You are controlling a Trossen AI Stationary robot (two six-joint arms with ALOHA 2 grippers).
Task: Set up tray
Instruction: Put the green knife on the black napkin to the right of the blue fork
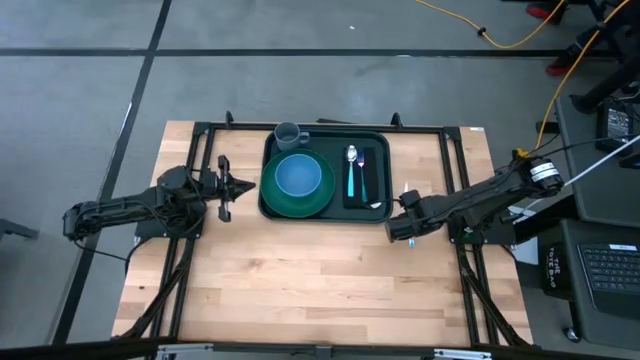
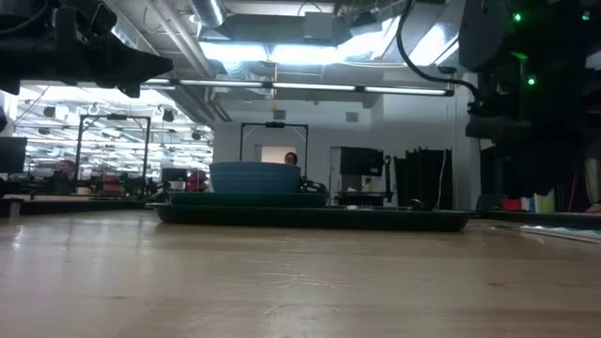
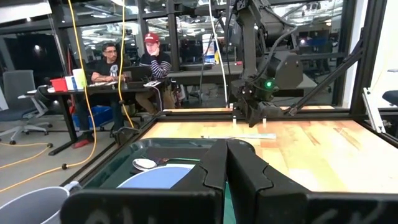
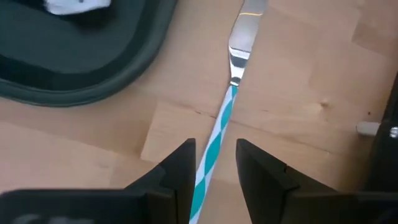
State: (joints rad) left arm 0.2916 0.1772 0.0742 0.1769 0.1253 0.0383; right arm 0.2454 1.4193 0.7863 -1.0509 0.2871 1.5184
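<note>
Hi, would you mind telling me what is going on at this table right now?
The robot is setting up a tray. A green plate with a blue bowl, a cup and a spoon already sit in it. The right gripper straddles a teal-striped knife on the wood beside the tray. The left gripper waits shut at the tray's other side.

We see grey concrete floor (image 1: 300, 80) around light wooden table (image 1: 320, 280); yellow cable (image 1: 520, 40) beyond it; black desk (image 3: 118, 84) with two seated people (image 3: 134, 59); bright ceiling lights (image 2: 272, 47) overhead.

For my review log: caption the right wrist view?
Right gripper straddles a teal-striped knife lying on the table beside the tray.
</note>
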